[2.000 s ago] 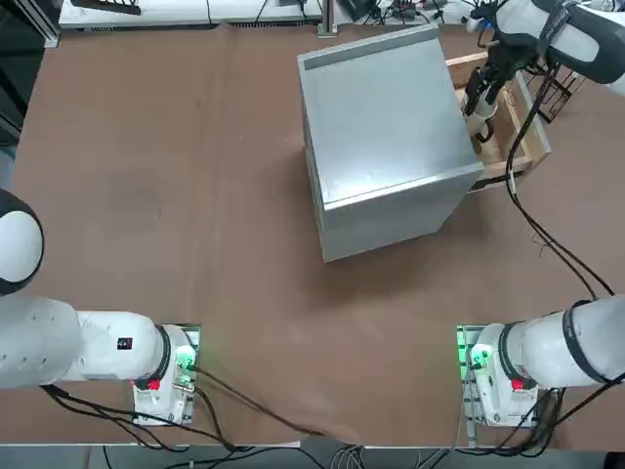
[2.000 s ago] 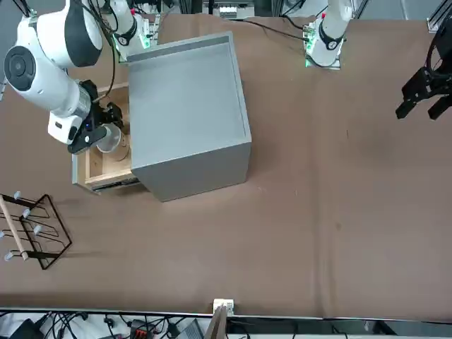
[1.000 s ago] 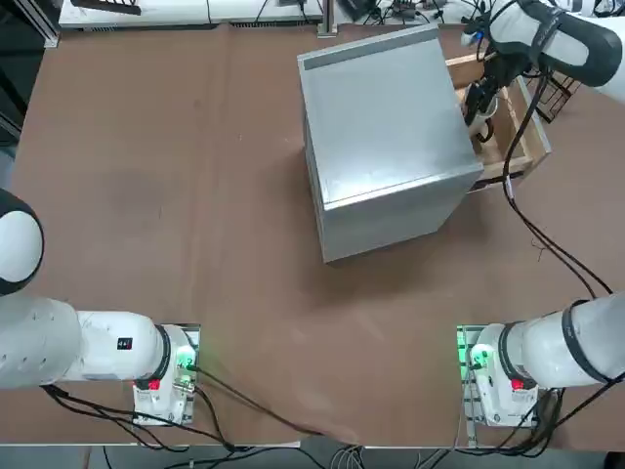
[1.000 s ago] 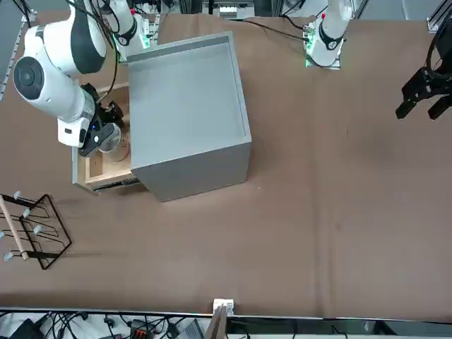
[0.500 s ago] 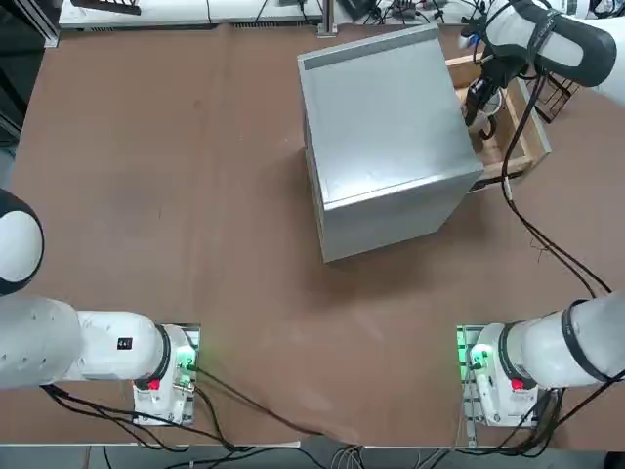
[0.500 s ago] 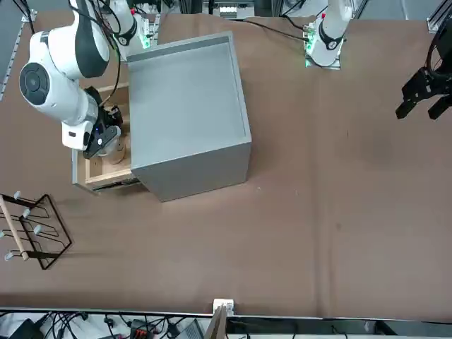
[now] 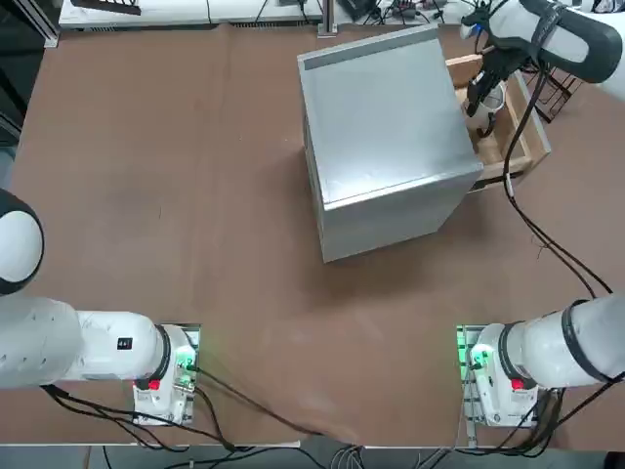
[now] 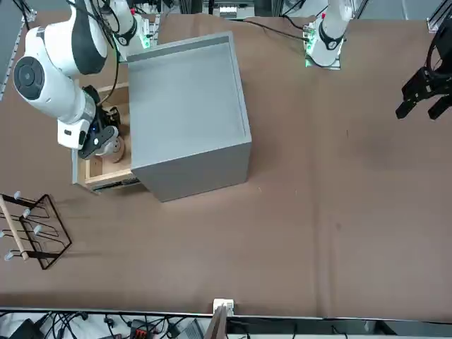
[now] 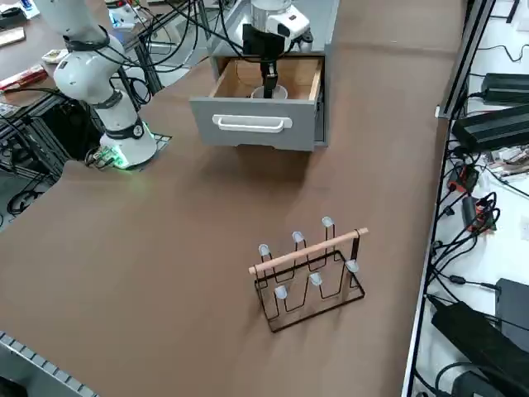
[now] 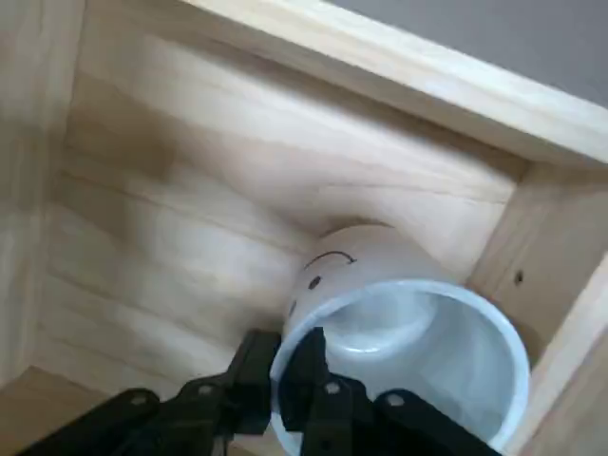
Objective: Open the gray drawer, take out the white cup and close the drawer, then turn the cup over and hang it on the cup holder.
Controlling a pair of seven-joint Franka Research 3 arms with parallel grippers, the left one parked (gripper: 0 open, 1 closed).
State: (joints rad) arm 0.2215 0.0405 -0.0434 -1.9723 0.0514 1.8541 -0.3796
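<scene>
The gray drawer [image 9: 256, 124] stands pulled out of the gray cabinet [image 7: 386, 137], its wooden inside showing. The white cup [image 10: 418, 332] is inside it with its mouth up. My right gripper [image 10: 290, 366] is shut on the cup's rim, one finger inside the wall and one outside. From overhead, the right gripper [image 7: 481, 98] and the white cup [image 7: 495, 97] sit over the drawer beside the cabinet's side. The cup holder [image 9: 310, 269] stands on the table in front of the drawer, apart from it, with bare pegs.
The gray cabinet [image 8: 187, 113] fills the table's middle, close beside my right arm. The drawer's wooden walls [image 10: 285, 38] closely surround the cup. Brown tabletop [image 8: 318, 212] stretches around the cabinet. A cable [image 7: 547, 244] trails from the right arm across the table.
The right gripper's fingers have closed on the white cup's rim. The arm has shifted slightly over the drawer, and the cup with it.
</scene>
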